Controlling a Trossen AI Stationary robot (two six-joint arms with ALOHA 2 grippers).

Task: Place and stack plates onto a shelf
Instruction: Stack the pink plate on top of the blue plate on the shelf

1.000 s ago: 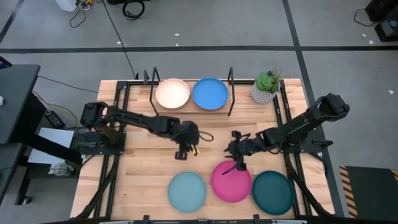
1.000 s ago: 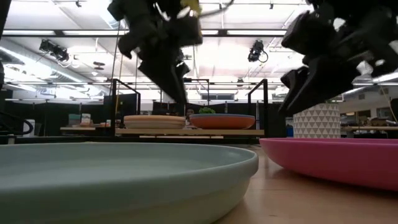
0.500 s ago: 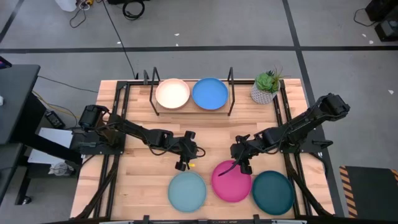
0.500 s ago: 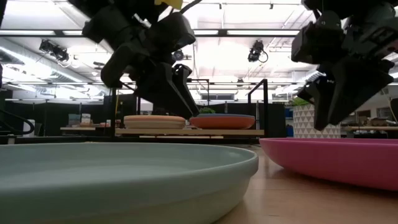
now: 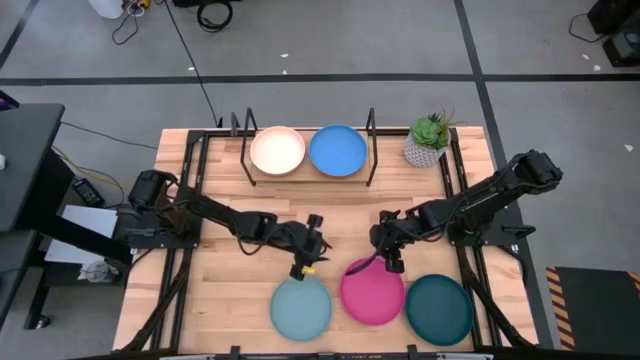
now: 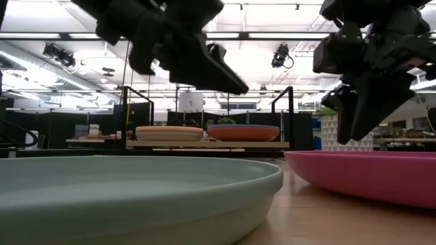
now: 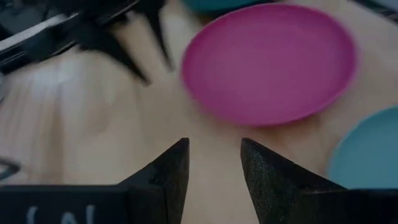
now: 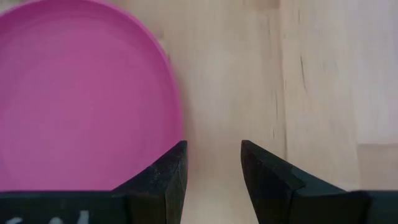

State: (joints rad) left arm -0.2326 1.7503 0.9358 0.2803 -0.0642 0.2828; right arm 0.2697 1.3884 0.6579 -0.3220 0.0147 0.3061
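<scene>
Three plates lie flat near the table's near edge: light blue [image 5: 300,307], magenta [image 5: 372,291] and dark teal [image 5: 438,308]. The shelf [image 5: 306,176] stands at the far edge and carries a peach-topped stack [image 5: 277,150] and a blue-topped stack [image 5: 337,150]; in the low view orange shows under the blue [image 6: 243,133]. My left gripper [image 5: 311,250] is open, above the table just beyond the light blue plate's far rim [image 7: 367,155]. My right gripper [image 5: 386,256] is open and points down over the magenta plate's far rim [image 8: 171,106], clear of it [image 6: 361,109].
A green plant in a white pot [image 5: 428,139] stands right of the shelf. Black frame rails run along the table's left [image 5: 188,200] and right [image 5: 462,200] sides. Bare wood [image 5: 340,215] lies between the shelf and the near row of plates.
My left gripper has moved toward the near edge and a little right, toward the light blue plate, tipping more level. My right gripper has shifted slightly right and down over the magenta plate's far rim, and has turned to point down. The plates have stayed put.
</scene>
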